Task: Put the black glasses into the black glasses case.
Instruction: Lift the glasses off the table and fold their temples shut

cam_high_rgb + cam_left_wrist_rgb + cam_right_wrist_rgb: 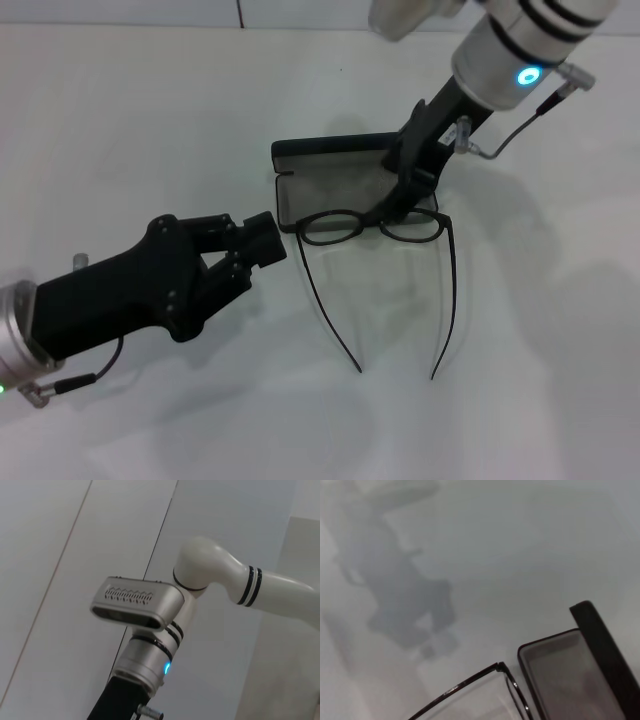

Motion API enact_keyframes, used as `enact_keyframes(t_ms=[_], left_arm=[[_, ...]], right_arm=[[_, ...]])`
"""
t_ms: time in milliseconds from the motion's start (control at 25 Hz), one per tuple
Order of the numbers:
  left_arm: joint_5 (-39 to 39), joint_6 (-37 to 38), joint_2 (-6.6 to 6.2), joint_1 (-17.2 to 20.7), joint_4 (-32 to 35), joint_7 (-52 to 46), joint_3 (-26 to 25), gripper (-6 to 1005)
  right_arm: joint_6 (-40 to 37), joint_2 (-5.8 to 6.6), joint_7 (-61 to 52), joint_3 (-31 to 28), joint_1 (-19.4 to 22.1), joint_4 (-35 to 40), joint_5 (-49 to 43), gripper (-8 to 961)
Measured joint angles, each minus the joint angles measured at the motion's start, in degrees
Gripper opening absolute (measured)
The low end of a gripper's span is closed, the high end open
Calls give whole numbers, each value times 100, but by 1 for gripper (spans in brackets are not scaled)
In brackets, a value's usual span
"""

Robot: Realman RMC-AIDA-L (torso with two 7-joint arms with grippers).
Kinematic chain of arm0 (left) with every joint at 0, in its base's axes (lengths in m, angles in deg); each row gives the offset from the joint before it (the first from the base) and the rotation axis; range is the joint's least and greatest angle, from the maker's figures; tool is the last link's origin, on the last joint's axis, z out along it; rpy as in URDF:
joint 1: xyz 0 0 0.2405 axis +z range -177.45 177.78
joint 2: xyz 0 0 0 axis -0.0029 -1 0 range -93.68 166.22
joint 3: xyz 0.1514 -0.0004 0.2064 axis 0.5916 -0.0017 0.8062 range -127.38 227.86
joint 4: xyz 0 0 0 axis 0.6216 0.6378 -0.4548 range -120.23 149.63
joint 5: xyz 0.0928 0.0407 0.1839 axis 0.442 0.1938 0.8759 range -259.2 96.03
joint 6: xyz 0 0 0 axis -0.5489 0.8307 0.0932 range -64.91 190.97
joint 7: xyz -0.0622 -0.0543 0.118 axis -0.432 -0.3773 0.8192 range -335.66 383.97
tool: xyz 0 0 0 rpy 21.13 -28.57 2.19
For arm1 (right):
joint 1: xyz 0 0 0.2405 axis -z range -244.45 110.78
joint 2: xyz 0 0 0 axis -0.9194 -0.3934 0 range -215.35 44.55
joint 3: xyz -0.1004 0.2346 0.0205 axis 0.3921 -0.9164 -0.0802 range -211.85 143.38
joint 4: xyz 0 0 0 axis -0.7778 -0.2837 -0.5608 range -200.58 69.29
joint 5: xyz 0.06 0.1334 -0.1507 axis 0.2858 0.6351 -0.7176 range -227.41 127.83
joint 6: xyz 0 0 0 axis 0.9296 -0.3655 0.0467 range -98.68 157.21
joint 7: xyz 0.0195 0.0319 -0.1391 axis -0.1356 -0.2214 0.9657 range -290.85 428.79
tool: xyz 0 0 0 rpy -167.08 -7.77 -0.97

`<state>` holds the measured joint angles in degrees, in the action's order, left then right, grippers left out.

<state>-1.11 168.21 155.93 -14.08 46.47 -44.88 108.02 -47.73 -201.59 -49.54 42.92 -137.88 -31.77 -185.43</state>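
Your right gripper [393,208] reaches down from the far right over the open black glasses case [330,186], its dark fingers still open at the bridge of the black glasses [372,228] between the two lenses. The glasses sit with their front along the near edge of the case's grey-lined tray, lenses partly over that edge, and both temple arms are unfolded, running toward you across the white table [150,120] with their curved tips well apart. The case lies in the middle of the table with its lid raised on the far side. Your left gripper [262,243] comes in from the near left and hovers well above the table, just left of the glasses' left lens, near the case's left end, touching neither; its blunt black fingers look pressed together at the tip. In the right wrist view you see a corner of the case [580,670] with its grey lining and one hinge corner of the glasses [500,669] just beside it. The left wrist view shows only the right arm against the wall
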Motion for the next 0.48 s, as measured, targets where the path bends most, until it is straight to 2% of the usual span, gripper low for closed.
enact_keyframes(t_ms=[240,480], left_arm=[[4,-22,2,17,-67,46,-3,167],[7,-59,5,-62,-327,203,-4,167]], right_arm=[[621,0,200,783,49,-284,700,633],[1035,1,393,1113,116,-486,1072,612]])
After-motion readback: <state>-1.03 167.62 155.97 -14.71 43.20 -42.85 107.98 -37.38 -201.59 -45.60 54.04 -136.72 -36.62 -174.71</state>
